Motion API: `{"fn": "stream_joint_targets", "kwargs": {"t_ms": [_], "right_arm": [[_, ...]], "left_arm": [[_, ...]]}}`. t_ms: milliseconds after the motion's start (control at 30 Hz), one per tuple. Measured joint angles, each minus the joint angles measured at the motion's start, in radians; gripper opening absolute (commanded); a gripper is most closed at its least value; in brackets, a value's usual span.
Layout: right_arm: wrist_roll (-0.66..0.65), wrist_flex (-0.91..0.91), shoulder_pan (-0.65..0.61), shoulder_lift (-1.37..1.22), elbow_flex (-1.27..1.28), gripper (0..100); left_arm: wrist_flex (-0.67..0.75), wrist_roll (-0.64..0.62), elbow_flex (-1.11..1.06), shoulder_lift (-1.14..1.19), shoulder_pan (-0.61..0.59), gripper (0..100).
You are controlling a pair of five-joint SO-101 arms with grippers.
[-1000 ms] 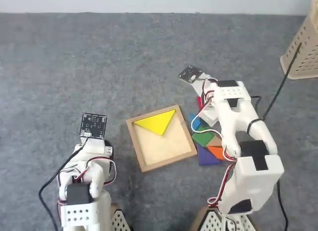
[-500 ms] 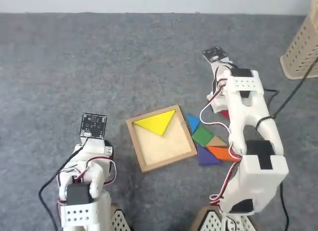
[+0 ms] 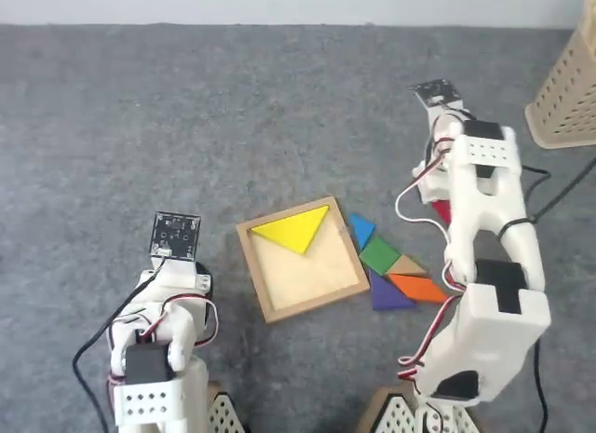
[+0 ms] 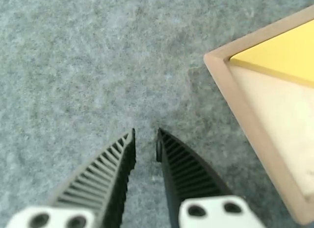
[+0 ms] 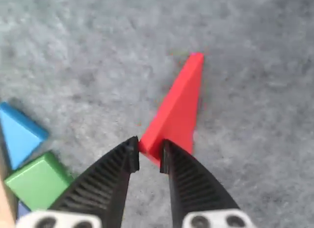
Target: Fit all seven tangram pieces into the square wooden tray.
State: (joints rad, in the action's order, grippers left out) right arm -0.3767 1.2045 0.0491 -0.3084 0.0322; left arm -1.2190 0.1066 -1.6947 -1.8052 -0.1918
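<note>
The square wooden tray (image 3: 252, 270) lies mid-table with a yellow triangle (image 3: 293, 230) in its far corner. To its right lie loose pieces: blue (image 3: 361, 230), green (image 3: 380, 254), tan (image 3: 407, 263), orange (image 3: 414, 286) and purple (image 3: 384, 293). My right gripper (image 5: 149, 150) is shut on the near end of a red triangle (image 5: 179, 110), which peeks out beside the right arm (image 3: 475, 172) as a red sliver (image 3: 442, 210). My left gripper (image 4: 145, 137) hovers over bare carpet left of the tray rim (image 4: 235, 90), fingers nearly together and holding nothing.
A perforated beige basket (image 3: 568, 88) stands at the far right edge. Grey carpet covers the table, with wide room behind and left of the tray. The left arm (image 3: 172, 275) sits folded at the near left.
The right arm has swung away from the tray toward the far right, taking the red triangle off the pile of loose pieces. The left arm has not moved.
</note>
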Motion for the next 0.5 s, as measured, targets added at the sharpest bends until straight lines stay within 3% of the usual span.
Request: {"fn": "stream_joint_targets", "kwargs": {"t_ms": [300, 500], "right_arm": [[-0.014, 0.009, 0.029, -0.002, -0.026, 3.7], [-0.023, 0.044, 0.114, -0.003, -0.095, 3.7]], "left_arm": [[0.0, 0.0, 0.0, 0.0, 0.0, 7], [0.0, 0.0, 0.0, 0.0, 0.0, 7]]}}
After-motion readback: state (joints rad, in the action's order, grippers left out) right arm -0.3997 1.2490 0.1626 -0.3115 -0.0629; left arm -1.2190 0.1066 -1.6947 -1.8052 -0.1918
